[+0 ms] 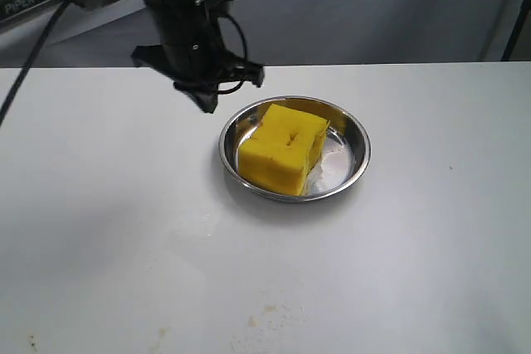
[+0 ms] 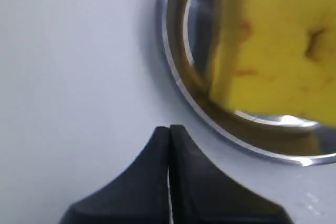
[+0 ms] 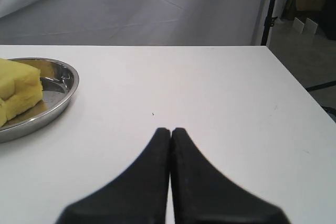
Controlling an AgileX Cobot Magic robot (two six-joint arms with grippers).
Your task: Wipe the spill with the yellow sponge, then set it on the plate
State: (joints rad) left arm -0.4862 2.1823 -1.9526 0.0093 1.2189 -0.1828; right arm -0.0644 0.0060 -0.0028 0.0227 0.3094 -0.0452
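The yellow sponge (image 1: 284, 147) lies inside the shiny steel plate (image 1: 358, 151) near the table's middle, leaning toward the plate's left side. My left gripper (image 1: 206, 99) hovers just behind and left of the plate, shut and holding nothing; its wrist view shows the sponge (image 2: 278, 51) and the plate's rim (image 2: 173, 72) close ahead of the gripper (image 2: 169, 128). My right gripper (image 3: 170, 129) is shut and empty, off the exterior view, with the plate (image 3: 71, 87) and sponge (image 3: 18, 90) some way off. A faint amber smear (image 1: 270, 311) marks the table near the front edge.
The white table (image 1: 99, 205) stretches wide around the plate. A grey backdrop (image 1: 373, 6) hangs behind it. The table's right edge (image 3: 294, 82) drops off toward a dark stand leg (image 3: 270, 9).
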